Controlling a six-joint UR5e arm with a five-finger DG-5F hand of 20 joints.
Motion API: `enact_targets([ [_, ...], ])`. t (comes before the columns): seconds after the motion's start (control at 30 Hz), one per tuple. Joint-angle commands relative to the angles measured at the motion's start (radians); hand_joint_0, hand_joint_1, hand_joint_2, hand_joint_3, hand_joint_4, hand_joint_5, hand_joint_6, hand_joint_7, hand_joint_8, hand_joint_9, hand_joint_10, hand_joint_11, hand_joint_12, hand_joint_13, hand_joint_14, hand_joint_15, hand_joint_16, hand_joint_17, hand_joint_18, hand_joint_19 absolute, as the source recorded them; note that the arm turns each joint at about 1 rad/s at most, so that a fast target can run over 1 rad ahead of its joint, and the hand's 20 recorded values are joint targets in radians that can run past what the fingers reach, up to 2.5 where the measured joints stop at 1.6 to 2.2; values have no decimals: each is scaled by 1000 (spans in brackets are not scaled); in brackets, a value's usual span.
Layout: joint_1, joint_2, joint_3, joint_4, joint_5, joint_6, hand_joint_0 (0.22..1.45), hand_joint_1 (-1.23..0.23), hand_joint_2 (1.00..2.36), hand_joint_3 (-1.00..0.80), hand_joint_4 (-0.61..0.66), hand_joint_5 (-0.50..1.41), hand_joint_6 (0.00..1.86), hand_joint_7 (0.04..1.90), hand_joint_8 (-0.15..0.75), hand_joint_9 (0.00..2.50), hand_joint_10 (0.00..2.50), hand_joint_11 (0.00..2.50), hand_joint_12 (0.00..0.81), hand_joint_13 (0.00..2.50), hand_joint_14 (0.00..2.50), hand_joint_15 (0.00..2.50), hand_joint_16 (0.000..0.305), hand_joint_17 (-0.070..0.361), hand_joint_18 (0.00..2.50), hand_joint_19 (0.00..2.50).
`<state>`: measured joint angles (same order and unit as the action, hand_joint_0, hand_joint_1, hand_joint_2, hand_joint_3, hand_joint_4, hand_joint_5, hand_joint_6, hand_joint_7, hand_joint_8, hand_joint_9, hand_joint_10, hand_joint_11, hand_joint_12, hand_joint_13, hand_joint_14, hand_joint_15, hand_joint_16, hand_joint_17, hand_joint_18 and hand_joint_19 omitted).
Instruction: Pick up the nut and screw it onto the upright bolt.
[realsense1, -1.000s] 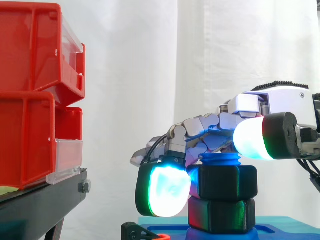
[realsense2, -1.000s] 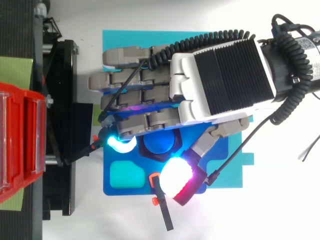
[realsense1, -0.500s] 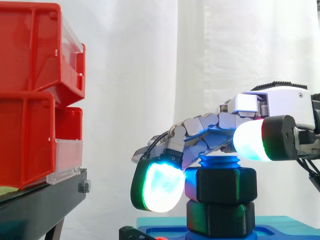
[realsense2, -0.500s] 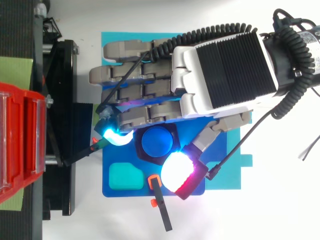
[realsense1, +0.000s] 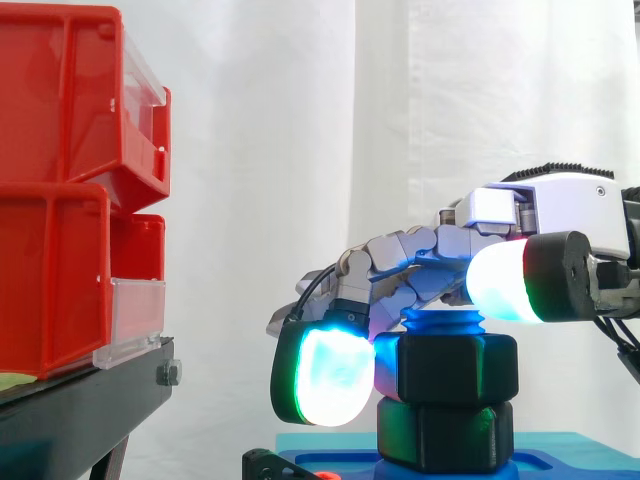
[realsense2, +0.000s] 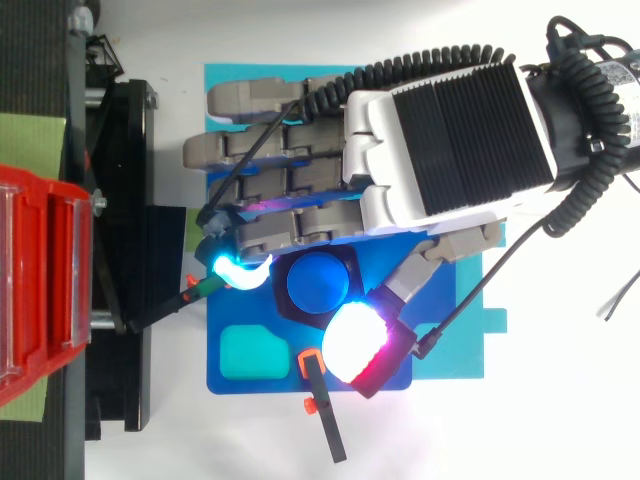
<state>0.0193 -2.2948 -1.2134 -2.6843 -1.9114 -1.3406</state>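
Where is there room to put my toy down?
In the top view, bare table lies right of the teal mat and above it. It's crowded around the bolt and nut, where the hand is, and at the black stand.

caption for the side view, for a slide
Hand over the upper nut on the blue bolt, a second nut beneath; red bins at left

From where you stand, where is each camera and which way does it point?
Side view: beside the work at its height, looking level at the nut on the bolt; the hand reaches in from the right.
Top view: overhead, looking down on the blue base; the hand's back reaches in from the right.
Both share the hand, the bolt and the red bins.
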Motion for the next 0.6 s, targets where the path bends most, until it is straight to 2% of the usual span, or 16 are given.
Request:
enact_targets([
  [0.0,-2,0,-2,-3,0,0,478,-192,1000,-500,183,-96,504,1245,272,584,0,0,301,371,0,0,31,70,0,0],
  [0.57,-12,0,0,-2,-8,0,483,-194,1000,-500,161,-81,503,1352,280,624,0,0,291,402,0,0,29,64,37,0],
])
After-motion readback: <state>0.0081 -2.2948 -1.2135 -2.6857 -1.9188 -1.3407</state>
